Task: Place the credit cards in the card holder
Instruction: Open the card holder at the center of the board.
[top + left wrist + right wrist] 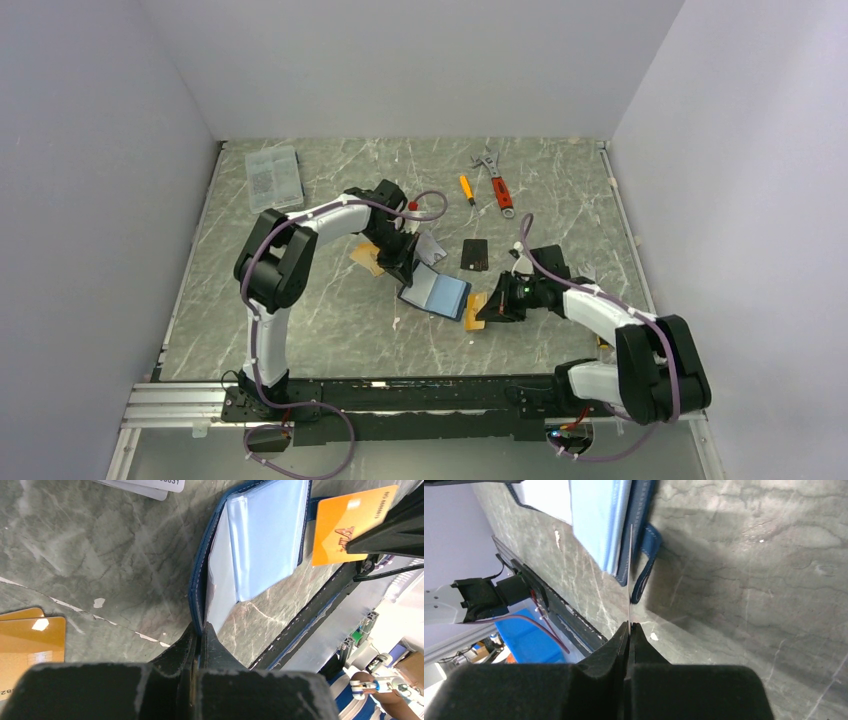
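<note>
1. Left gripper [200, 630]: jaws pressed together on the navy cover edge of the card holder [265, 535]. The holder lies open on the bench [100, 555], pale blue inside facing up.
2. Right gripper [629, 628]: pinching an orange card [347, 522] by one end. In the right wrist view the card shows edge-on as a thin line, its free end over the holder's side by the snap tab [646, 565]. Contact cannot be told.
3. Top view: the holder sits between the two grippers, left gripper at its far-left corner, right gripper at its right side.
4. Loose cards:
   - orange-gold cards [30, 640] lie left of the left gripper;
   - silvery-white cards [145, 484] lie just beyond the holder;
   - a black card [476, 254] lies apart, further back.
5. Back of the bench: wrench [497, 185], screwdriver [466, 189], clear compartment box [273, 177].
</note>
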`<state>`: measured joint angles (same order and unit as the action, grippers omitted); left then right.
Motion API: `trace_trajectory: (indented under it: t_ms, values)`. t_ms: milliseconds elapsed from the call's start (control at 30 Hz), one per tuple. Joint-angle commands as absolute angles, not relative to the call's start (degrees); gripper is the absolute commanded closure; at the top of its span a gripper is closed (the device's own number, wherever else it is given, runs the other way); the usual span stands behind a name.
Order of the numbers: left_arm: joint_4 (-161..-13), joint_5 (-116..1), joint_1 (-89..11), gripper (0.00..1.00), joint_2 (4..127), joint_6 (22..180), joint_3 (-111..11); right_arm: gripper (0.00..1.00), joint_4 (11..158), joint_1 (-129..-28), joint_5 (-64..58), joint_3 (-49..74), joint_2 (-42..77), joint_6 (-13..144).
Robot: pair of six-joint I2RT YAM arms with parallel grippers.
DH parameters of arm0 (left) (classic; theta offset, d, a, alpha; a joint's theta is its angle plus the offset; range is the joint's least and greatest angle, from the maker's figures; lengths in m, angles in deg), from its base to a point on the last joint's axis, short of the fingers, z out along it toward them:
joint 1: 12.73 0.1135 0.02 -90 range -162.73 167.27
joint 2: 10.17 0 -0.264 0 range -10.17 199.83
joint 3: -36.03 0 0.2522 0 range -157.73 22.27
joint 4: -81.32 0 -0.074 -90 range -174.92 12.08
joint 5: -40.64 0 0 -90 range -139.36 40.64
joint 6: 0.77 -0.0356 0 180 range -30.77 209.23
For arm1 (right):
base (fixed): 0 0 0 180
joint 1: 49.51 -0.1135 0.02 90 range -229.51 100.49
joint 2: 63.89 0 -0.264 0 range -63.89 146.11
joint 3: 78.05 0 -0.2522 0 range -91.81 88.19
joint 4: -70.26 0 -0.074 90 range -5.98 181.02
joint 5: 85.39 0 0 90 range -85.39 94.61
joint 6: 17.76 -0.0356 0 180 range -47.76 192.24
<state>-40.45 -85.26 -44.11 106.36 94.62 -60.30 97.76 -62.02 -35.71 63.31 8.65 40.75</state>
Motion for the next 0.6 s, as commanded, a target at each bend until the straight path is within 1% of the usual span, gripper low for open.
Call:
trace_trajectory:
  t_ms: [0,133,567]
  values:
    - [-41.05,-84.03,-44.87,1.0,102.87,93.98,-60.63,1.0,96.7,-61.95,-37.1,63.9,1.98,40.58]
    - [-40.84,-83.77,-45.03,1.0,102.7,93.84,-60.7,1.0,95.21,-61.95,-38.62,63.45,0.82,40.48]
    - [-40.8,-82.81,-46.07,1.0,102.76,93.45,-61.32,1.0,88.94,-63.41,-39.8,61.39,11.24,41.05]
